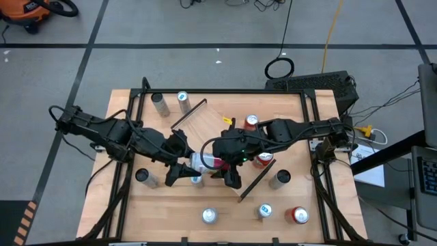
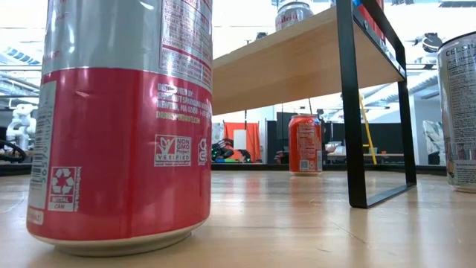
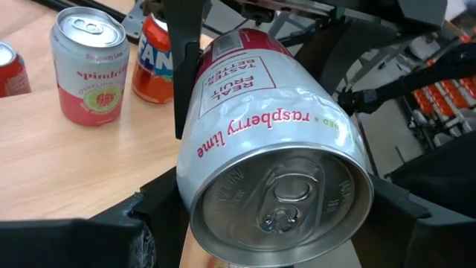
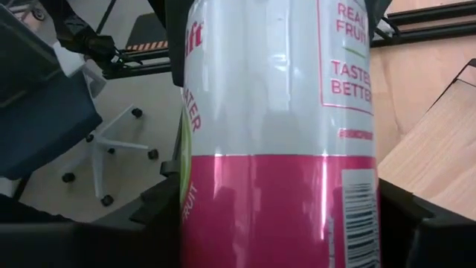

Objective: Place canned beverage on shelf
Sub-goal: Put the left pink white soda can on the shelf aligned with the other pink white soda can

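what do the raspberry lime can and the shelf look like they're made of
Raspberry lime can: looks like thin aluminium, with a bare silvery lid and pull tab and a glossy white and pink printed wall that catches highlights. Shelf: the board looks like light wood or a wood-look laminate, matte with a faint grain; its end rail looks like thin black-painted metal, judging by the square, even profile.

A robotics lab or workshop: a light-wood black-framed work table stands on grey tape-marked floor with loose black cables, an orange shop vacuum and a wheeled office chair.
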Action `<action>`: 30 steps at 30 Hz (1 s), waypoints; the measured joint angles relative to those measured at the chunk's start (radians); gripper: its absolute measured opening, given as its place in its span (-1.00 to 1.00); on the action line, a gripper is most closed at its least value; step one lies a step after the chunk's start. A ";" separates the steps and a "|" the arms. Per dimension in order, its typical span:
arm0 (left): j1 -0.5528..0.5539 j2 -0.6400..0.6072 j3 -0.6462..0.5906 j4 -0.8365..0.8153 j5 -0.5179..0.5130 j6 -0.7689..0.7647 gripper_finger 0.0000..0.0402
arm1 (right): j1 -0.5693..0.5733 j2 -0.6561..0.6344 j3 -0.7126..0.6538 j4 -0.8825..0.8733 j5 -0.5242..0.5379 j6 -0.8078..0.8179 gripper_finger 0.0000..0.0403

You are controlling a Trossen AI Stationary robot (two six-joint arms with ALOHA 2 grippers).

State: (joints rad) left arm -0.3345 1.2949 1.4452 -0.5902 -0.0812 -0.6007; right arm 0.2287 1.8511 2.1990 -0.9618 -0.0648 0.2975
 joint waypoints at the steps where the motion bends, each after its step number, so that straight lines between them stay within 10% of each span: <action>1: -0.001 0.000 0.000 0.001 -0.013 -0.016 0.42 | 0.000 0.000 0.000 0.000 -0.001 -0.004 0.37; 15: 0.000 -0.003 0.000 0.086 -0.216 -0.186 0.96 | -0.033 -0.010 0.000 -0.024 0.015 -0.033 0.39; 30: -0.001 -0.006 0.000 0.215 -0.573 -0.202 0.98 | -0.065 -0.090 0.000 -0.036 0.178 -0.007 0.39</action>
State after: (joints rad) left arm -0.3359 1.2885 1.4452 -0.3753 -0.6546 -0.8025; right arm 0.1635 1.7612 2.1986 -0.9973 0.1130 0.2903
